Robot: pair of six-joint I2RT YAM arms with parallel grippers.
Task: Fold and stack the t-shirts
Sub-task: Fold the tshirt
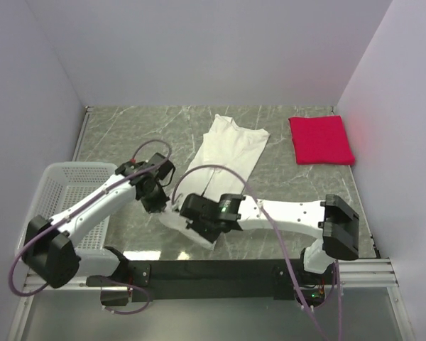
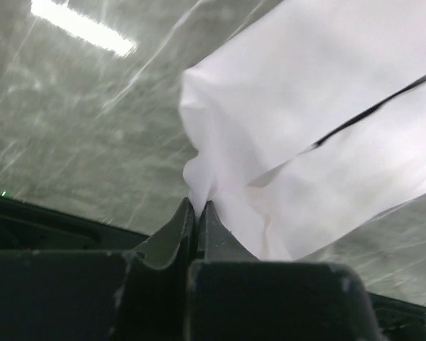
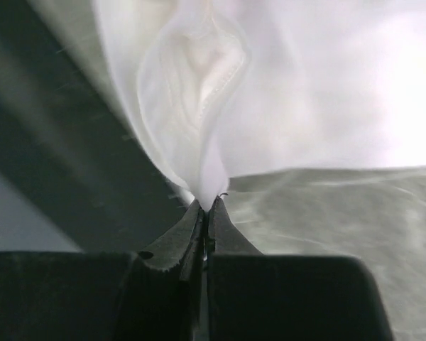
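A white t-shirt [image 1: 227, 149] lies lengthwise down the middle of the marble table, folded narrow, its near end under both grippers. My left gripper [image 1: 156, 202] is shut on the near left corner of the white t-shirt [image 2: 298, 142], the cloth pinched between the jaws at the left gripper's tips [image 2: 199, 204]. My right gripper [image 1: 199, 226] is shut on the near right edge of the white t-shirt [image 3: 199, 85], the hem bunched up at the right gripper's tips [image 3: 207, 202]. A red t-shirt [image 1: 320, 139], folded square, rests at the back right.
A white mesh basket [image 1: 64, 192] stands at the left edge, under the left arm. White walls close in the back and both sides. A black rail [image 1: 213, 270] with the arm bases runs along the near edge.
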